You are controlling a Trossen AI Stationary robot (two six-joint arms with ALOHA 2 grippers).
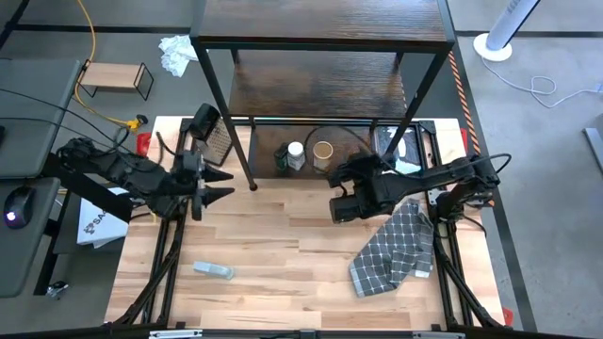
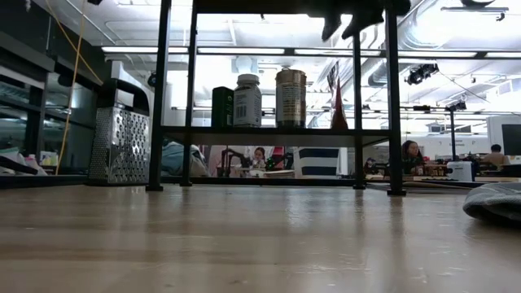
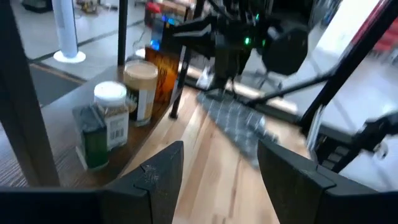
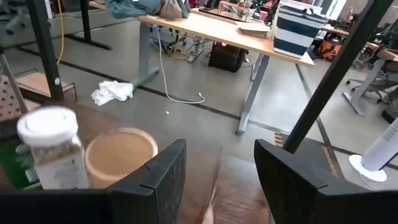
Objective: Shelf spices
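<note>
The low view and left wrist view show four spices on the dark wood shelf: dark jar, white-capped jar, tan-lidded brown jar, reddish-brown packet; both the left pincer and right pincer gape, holding nothing.

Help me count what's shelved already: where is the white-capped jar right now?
The white-capped jar stands on the shelf's lowest board, left of centre in the high view, between the dark jar and the tan-lidded brown jar.

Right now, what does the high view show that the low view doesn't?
Only the high view: the left arm, left gripper open over the table, and the clear flat object. The low view but not the high view: the reddish-brown packet on the lowest shelf board. Both: grater, dark jar, white-capped jar, tan-lidded jar, checkered cloth.
</note>
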